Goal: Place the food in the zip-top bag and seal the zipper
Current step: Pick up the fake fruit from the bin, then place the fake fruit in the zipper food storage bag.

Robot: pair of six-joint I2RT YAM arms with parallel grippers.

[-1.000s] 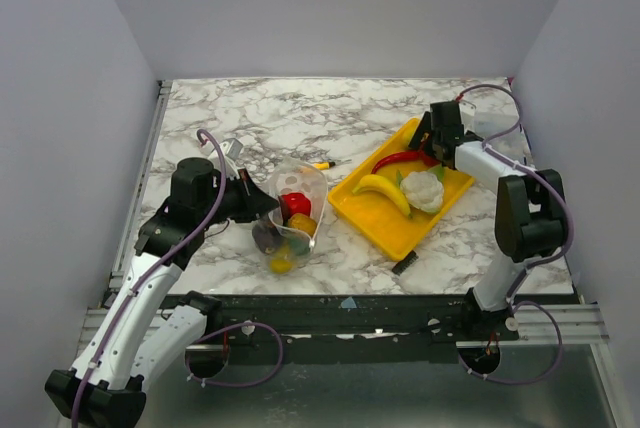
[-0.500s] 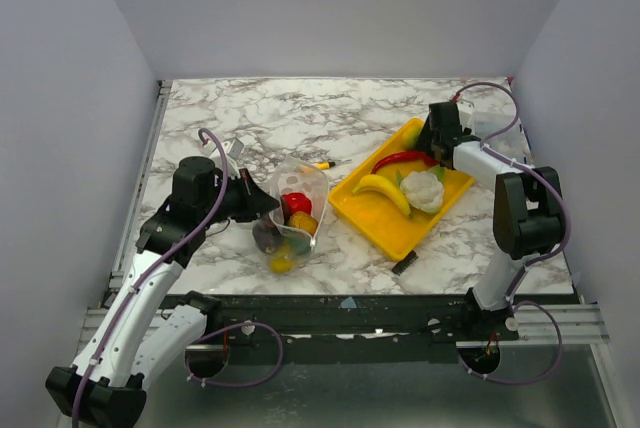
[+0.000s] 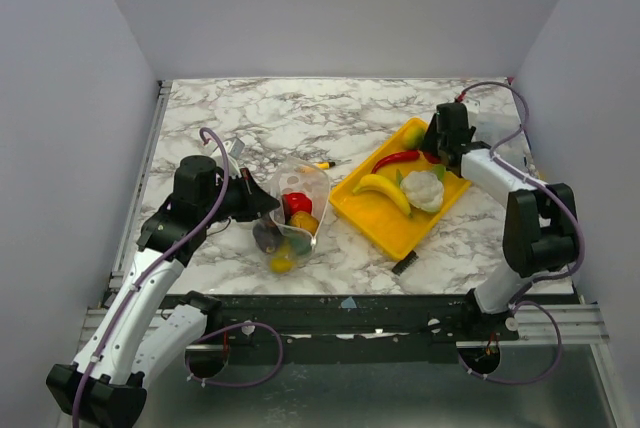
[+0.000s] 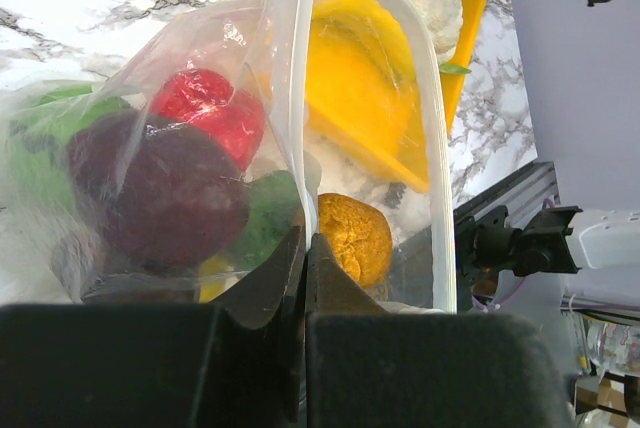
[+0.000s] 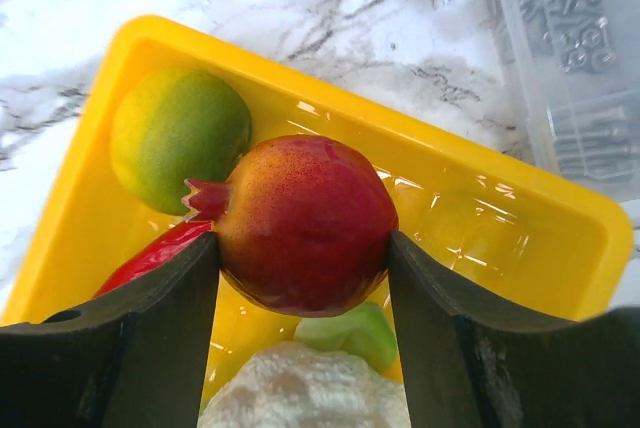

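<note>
Your right pincer [image 5: 300,273] has just narrowed from wide open until both fingers press the flanks of the red pomegranate [image 5: 305,218]. It now has that fruit between jaws about half closed. Whether the squeeze is firm yet cannot be told, but the fruit is already being lifted over the far corner of the yellow tray [image 5: 500,203]. A yellow-green fruit [image 5: 178,136] lies just beside it toward the corner. The tip of the red pepper [image 5: 150,260] reaches up to its crown, and the cauliflower [image 5: 300,393] lies just nearer the camera, so a straight upward pull seems the safest way out. From above, that arm's elbow has swung a little outward while the wrist has stayed over the same tray corner. Your left pincer [image 4: 303,273] has not changed: it is fully closed, pinching the film edge of the zip-top bag [image 4: 200,58]. The bag lies on the marble table [image 3: 300,118] just left of the tray, with its rim standing open as a loop. Inside it you already have a red piece [image 4: 215,108], a dark purple piece [image 4: 160,188] and an orange one [image 4: 355,238]. The banana [image 3: 380,190] is also on the tray. So one more item is about to travel, several remain after it, and the zipper, which I cannot make out, is not yet sealed.
</note>
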